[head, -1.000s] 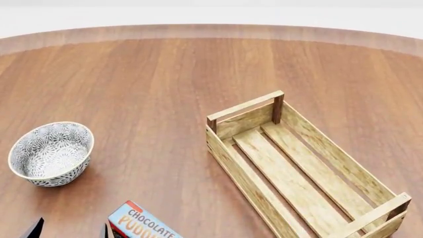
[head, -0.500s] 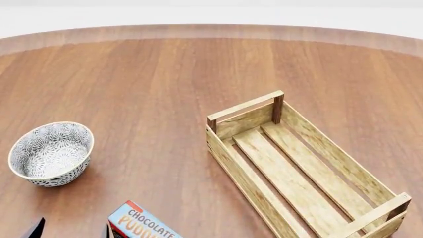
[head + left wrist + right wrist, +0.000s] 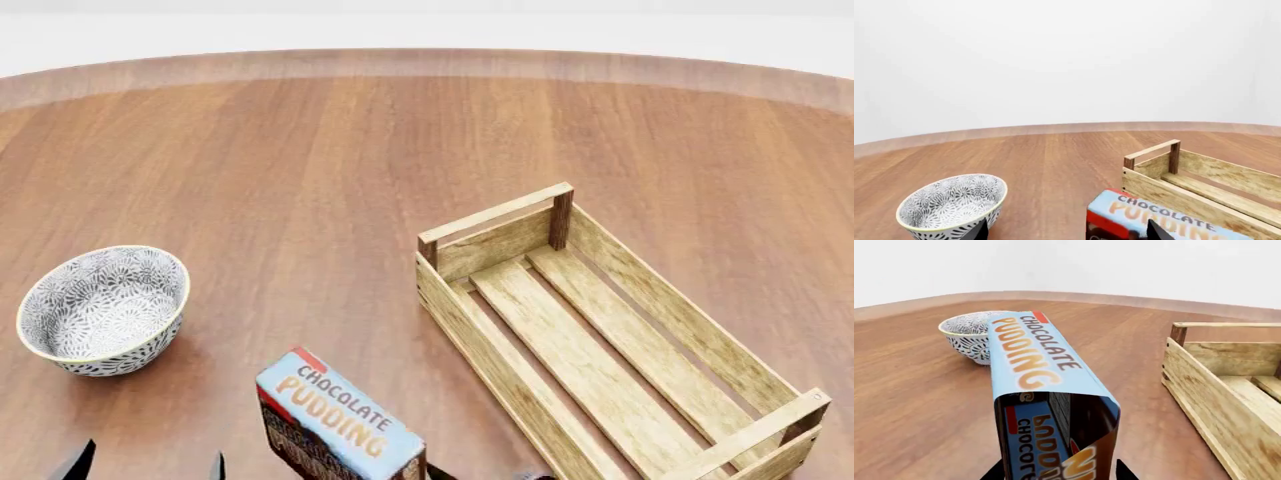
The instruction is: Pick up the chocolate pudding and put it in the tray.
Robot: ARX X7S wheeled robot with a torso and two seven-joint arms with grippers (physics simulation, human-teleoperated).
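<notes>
The chocolate pudding (image 3: 334,425) is a light-blue carton with orange lettering and dark brown sides. It is raised and tilted near the table's front, left of the tray. My right gripper (image 3: 1059,472) is shut on its near end, with a finger on each side of the carton (image 3: 1037,365). The tray (image 3: 467,330) is a long light-wood slatted crate lying diagonally at the right, empty inside. My left gripper (image 3: 150,468) is open and empty at the front left, between the bowl and the carton (image 3: 1167,220). In the left wrist view its tips (image 3: 1064,235) stand wide apart.
A grey-white patterned bowl (image 3: 103,310) stands at the left; it also shows in the left wrist view (image 3: 953,207) and behind the carton in the right wrist view (image 3: 967,337). The tray (image 3: 1201,385) lies close to the right of the carton. The round wooden table (image 3: 334,160) stretches behind.
The pudding carton has risen off the table and shifted right toward the tray, now tilted with its brown side showing. The left gripper's tips sit slightly lower in view.
</notes>
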